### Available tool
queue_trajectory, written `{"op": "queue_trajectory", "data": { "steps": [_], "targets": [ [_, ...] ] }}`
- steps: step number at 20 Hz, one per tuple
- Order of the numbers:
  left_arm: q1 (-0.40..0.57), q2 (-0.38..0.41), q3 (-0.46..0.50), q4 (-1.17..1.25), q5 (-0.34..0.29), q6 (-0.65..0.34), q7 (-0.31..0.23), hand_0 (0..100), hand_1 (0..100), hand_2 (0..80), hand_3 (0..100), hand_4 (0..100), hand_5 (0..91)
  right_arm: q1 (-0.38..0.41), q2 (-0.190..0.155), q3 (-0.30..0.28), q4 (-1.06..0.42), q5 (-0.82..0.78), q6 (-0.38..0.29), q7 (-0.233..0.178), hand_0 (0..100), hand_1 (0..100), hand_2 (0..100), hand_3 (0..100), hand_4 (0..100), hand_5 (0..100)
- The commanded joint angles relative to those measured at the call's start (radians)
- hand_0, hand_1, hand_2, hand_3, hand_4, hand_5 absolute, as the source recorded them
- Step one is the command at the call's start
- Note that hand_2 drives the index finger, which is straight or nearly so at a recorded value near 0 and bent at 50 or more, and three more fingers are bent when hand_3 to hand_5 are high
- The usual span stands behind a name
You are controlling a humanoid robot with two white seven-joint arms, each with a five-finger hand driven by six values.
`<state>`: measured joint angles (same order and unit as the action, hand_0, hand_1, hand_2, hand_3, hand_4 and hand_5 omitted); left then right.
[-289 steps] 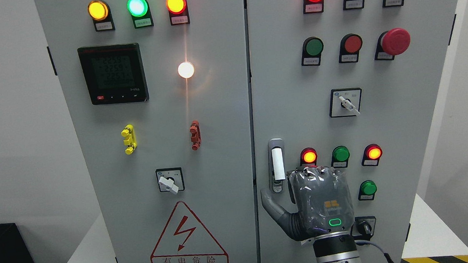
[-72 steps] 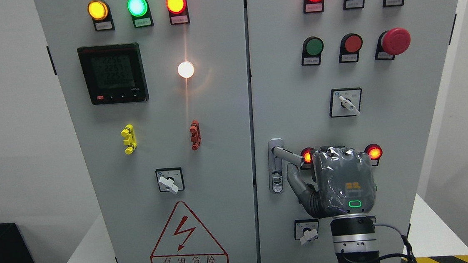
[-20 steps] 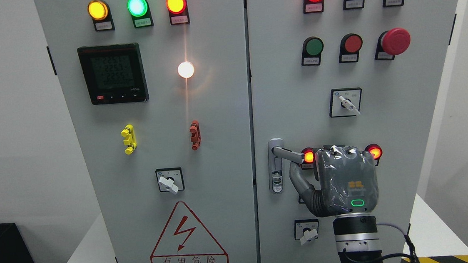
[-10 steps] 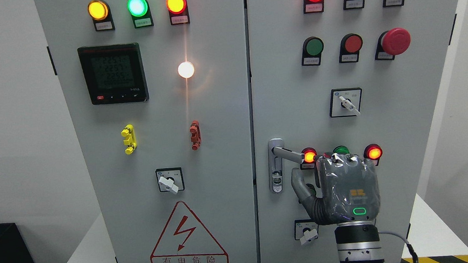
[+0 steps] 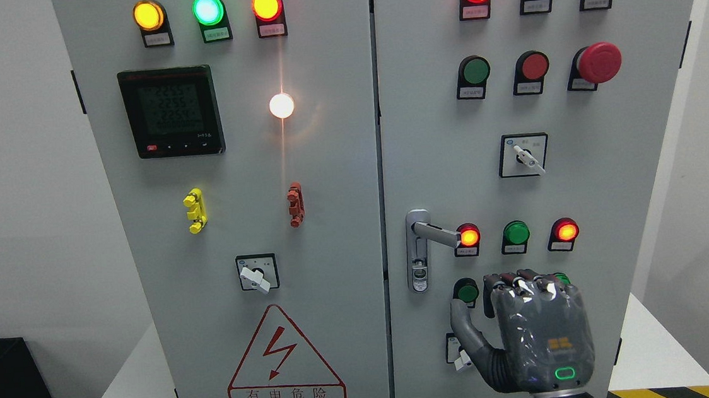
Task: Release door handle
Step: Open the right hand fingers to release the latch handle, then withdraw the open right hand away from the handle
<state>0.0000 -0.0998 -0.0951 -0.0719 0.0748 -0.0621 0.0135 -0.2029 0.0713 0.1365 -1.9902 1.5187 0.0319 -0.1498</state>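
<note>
- Right robot hand shows at the bottom edge, right of centre, back of the hand toward the camera, green light lit near the wrist.
- Fingers bent loosely at the knuckles, thumb spread out to the left; the robot hand holds nothing.
- Door handle sits above and to the left of the robot hand, well apart from it, no contact. Its lever points out to the right, tilted slightly down, from the top of its backplate on the right cabinet door.
- Lever tip lies just beside a lit red lamp.
- Straight above the robot hand: a green button and another lit red lamp.
- A 2nd green button sits just above the thumb.
- A white selector switch shows partly behind the thumb.
- Left arm out of view.
</note>
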Motion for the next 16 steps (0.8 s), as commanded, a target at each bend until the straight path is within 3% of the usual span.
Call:
{"op": "queue_trajectory", "data": {
  "steps": [1,5,7,10,16],
  "targets": [
    [0.017,0.000,0.000,0.000,0.000,-0.001,0.000,12,56,0.0,0,0,0.0,0.056,-0.018,-0.164,-0.101,-0.061,-0.067,-0.017,51,32,30,44,46,43],
    [0.017,0.000,0.000,0.000,0.000,-0.001,0.000,12,56,0.0,0,0,0.0,0.054,-0.019,-0.247,-0.101,-0.211,-0.222,-0.019,51,30,11,19,25,29],
    [0.017,0.000,0.000,0.000,0.000,-0.001,0.000,12,56,0.0,0,0,0.0,0.053,-0.018,-0.287,-0.101,-0.261,-0.295,-0.019,50,28,6,12,17,22],
    [0.017,0.000,0.000,0.000,0.000,-0.001,0.000,12,56,0.0,0,0,0.0,0.056,-0.016,-0.318,-0.101,-0.305,-0.383,-0.022,51,26,3,10,13,15],
    [0.017,-0.001,0.000,0.000,-0.001,-0.001,0.000,12,56,0.0,0,0,0.0,0.057,-0.005,-0.302,-0.099,-0.333,-0.402,-0.020,53,22,6,5,7,1]
  ]
}}
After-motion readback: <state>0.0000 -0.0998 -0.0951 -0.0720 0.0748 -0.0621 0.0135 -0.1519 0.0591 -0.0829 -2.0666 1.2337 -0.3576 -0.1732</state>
